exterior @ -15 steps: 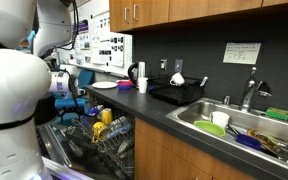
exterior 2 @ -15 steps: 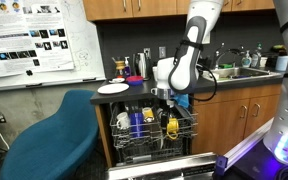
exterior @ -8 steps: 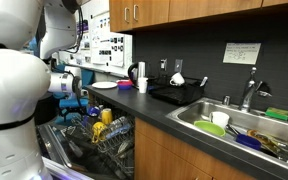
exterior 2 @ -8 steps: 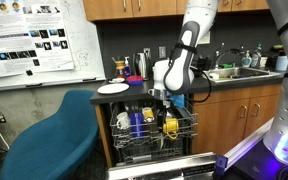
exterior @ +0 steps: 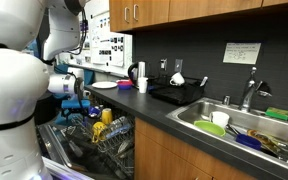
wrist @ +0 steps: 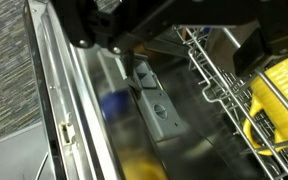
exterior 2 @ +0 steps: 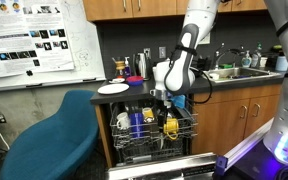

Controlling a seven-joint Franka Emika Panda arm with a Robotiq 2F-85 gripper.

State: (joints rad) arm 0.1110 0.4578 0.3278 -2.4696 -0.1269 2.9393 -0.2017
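Claw [exterior 2: 165,102] spread wide, grasping nothing, hanging over dishwasher rack [exterior 2: 149,142]. Yellow cup [exterior 2: 171,125] just below claw, in rack; long axis roughly upright, mouth direction unclear. Dark tabletop [exterior: 169,108] behind claw, plate [exterior 2: 113,89] on it. Kitchen; wood cabinets [exterior: 144,12] above.

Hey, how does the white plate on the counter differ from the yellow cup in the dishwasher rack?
The white plate is flat and wide; the yellow cup is taller and narrower. The white plate lies on the counter; the yellow cup sits lower, in the dishwasher rack. The open gripper hangs just above the yellow cup, well apart from the white plate. Neither is held.
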